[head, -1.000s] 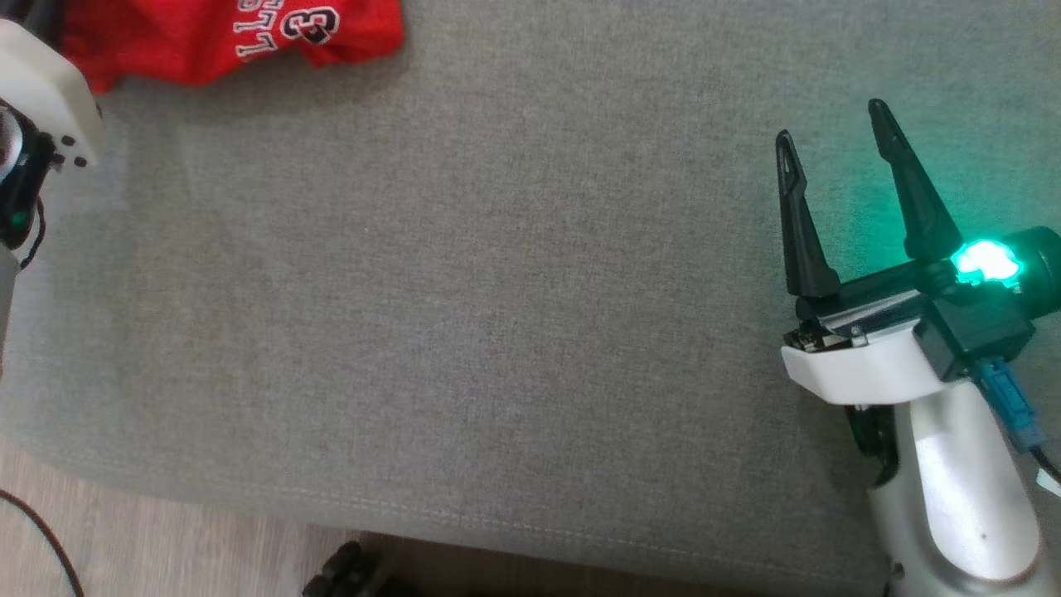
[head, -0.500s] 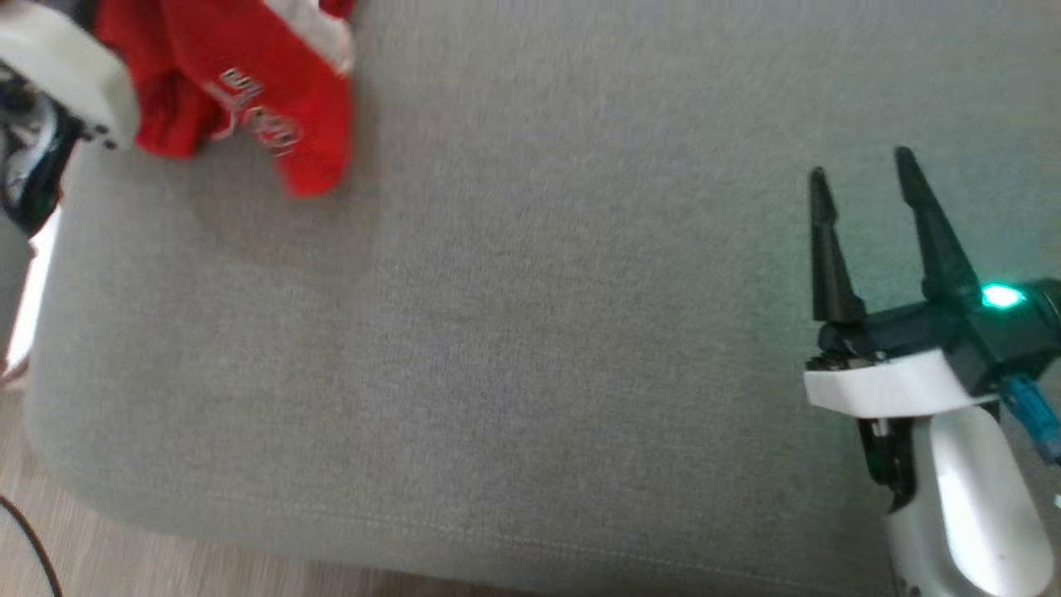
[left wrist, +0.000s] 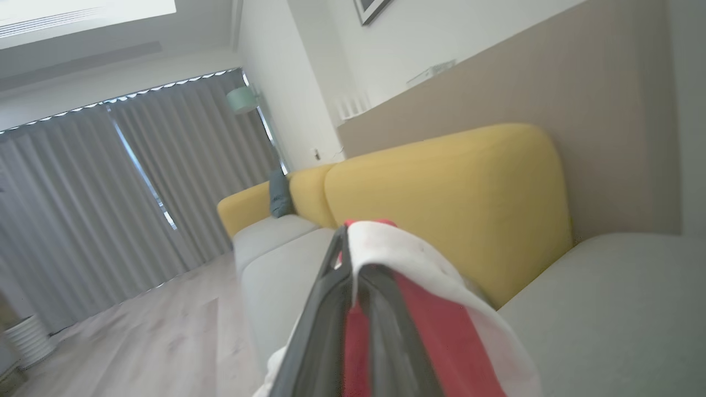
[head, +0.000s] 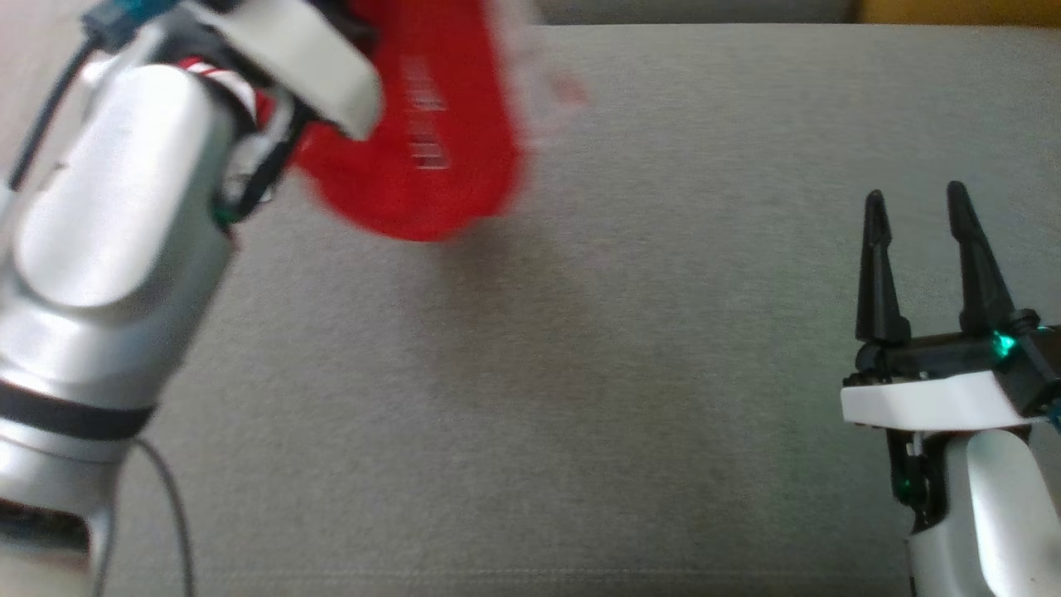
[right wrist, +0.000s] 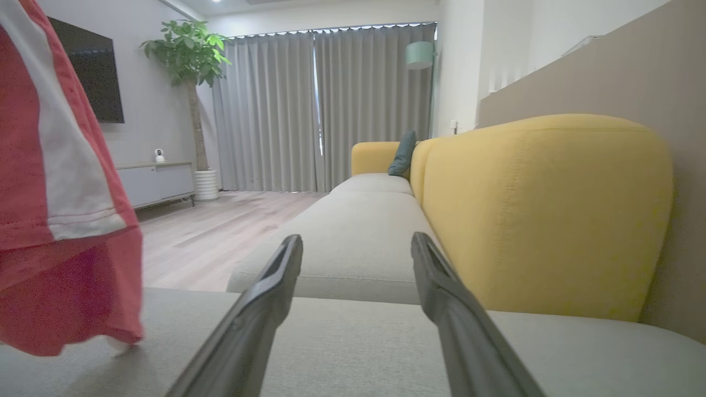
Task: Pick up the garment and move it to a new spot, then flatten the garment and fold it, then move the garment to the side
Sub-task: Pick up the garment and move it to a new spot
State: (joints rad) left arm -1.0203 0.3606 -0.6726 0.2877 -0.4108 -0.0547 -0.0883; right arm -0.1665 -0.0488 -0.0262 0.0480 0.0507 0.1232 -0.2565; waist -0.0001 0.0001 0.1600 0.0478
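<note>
The red garment (head: 423,157), with white trim and white lettering, hangs blurred above the grey sofa seat (head: 580,373) at the upper left of the head view. In the left wrist view my left gripper (left wrist: 353,275) is shut on the garment (left wrist: 436,331), whose red and white cloth drapes over the fingers. The left fingers are out of the head view. My right gripper (head: 916,207) stands open at the right, nothing between its fingers. The right wrist view shows the garment (right wrist: 60,220) dangling at the left, its lower edge just above the seat, and the open right gripper (right wrist: 356,245).
A yellow sofa backrest (right wrist: 546,209) runs along the far side of the grey seat. Further seat cushions (right wrist: 353,220), a teal pillow (right wrist: 405,151), wooden floor (right wrist: 204,231), grey curtains, a potted plant (right wrist: 190,55) and a TV cabinet (right wrist: 151,182) lie beyond.
The head camera has shifted. My left arm has risen into the picture and carried the garment up and rightward, off the seat. The right gripper stays open.
</note>
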